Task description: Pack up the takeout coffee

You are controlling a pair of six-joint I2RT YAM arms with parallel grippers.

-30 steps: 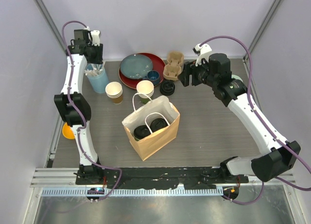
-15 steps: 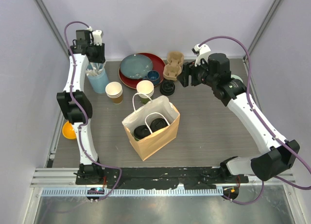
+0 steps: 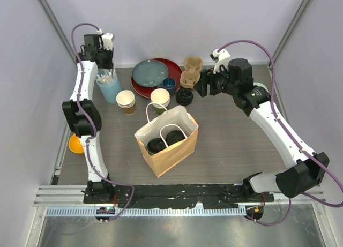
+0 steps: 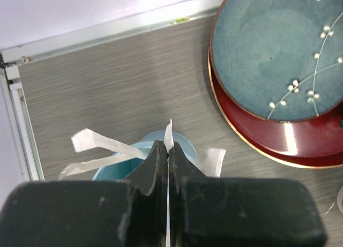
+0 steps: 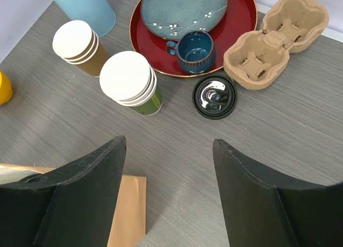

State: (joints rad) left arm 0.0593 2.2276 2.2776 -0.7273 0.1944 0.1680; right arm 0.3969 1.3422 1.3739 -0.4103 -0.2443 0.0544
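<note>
Two black-lidded cups, the takeout coffee (image 3: 157, 146) (image 3: 172, 137), stand inside the open brown paper bag (image 3: 172, 157) at mid-table. My left gripper (image 4: 168, 148) (image 3: 106, 69) hangs over the light-blue cup (image 4: 185, 142) at the back left. It is shut on a thin white stirrer (image 4: 169, 132) whose tip pokes up between the fingers. My right gripper (image 5: 169, 145) (image 3: 206, 86) hovers open and empty above the table. It is near a loose black lid (image 5: 214, 97) at the back.
Green-sided (image 5: 130, 82) and brown-sided (image 5: 75, 40) stacks of nested cups stand behind the bag. A red plate (image 5: 241, 22) carrying a blue plate and a blue mug (image 5: 195, 50) sits at the back, with pulp cup carriers (image 5: 276, 40) to its right. An orange object (image 3: 75, 145) lies at the left edge.
The left gripper has closed onto a stirrer above the light-blue cup. The right gripper has shifted slightly and stays open.
</note>
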